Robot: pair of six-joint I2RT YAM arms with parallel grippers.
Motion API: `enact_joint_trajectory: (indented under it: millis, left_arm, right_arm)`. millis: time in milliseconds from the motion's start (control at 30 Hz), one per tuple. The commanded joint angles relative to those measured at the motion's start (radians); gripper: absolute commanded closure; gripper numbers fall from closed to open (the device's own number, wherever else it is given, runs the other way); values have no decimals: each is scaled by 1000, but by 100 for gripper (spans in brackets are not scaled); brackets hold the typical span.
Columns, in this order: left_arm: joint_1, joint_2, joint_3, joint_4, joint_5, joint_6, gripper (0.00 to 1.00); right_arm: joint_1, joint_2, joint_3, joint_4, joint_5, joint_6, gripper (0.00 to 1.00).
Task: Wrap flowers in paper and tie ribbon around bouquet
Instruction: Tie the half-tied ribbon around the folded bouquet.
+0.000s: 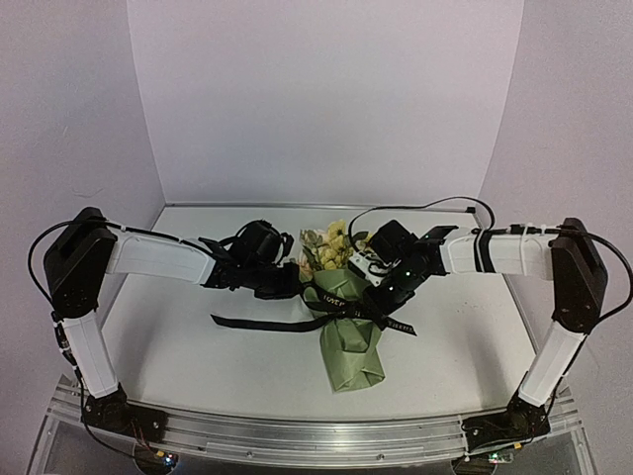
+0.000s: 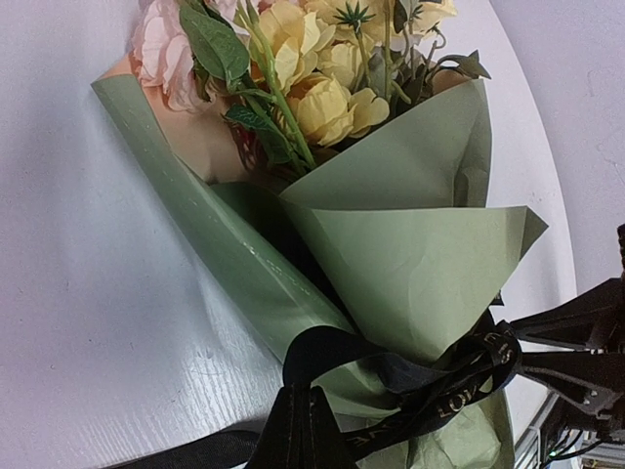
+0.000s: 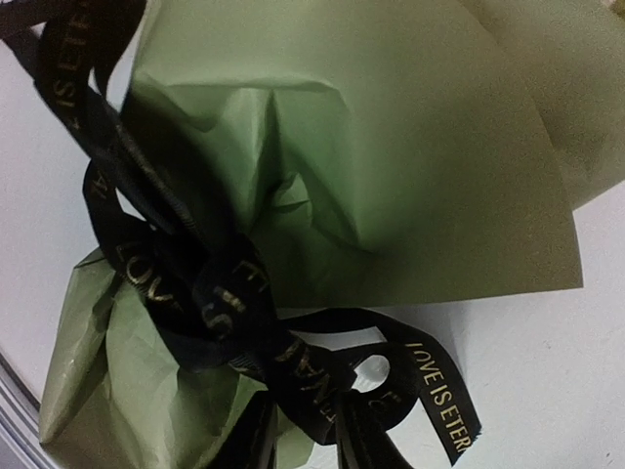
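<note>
The bouquet (image 1: pixel 348 332) lies just right of the tabletop's (image 1: pixel 178 346) middle, blooms toward the far edge, with the ribbon (image 1: pixel 267 323) looped round its neck. I'm mid-knot. My left gripper (image 1: pixel 289 282) is pressed together, seemingly nipping a ribbon strand. The right gripper's (image 1: pixel 381 297) jaws are slightly open; I cannot tell whether they are moving. Next I need opposing pulls to cinch it.
</note>
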Motion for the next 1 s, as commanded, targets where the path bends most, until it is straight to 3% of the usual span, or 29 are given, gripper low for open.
enact_joint_trajectory:
  millis: [0, 233, 367, 600, 967]
  left_arm:
    - [5, -70, -7, 32, 10, 25, 100]
    - [17, -114, -53, 28, 44, 73, 100]
    - [21, -158, -86, 13, 60, 116, 100]
    - [36, -201, -133, 0, 99, 175, 100]
    - [38, -134, -116, -11, 150, 179, 100]
  right_arm:
    - [11, -10, 39, -7, 7, 20, 100]
    - [147, -57, 106, -98, 54, 180, 100]
    - [166, -56, 123, -96, 59, 287, 100]
    - [150, -87, 135, -152, 247, 296, 100]
    - [9, -129, 21, -172, 284, 323, 100]
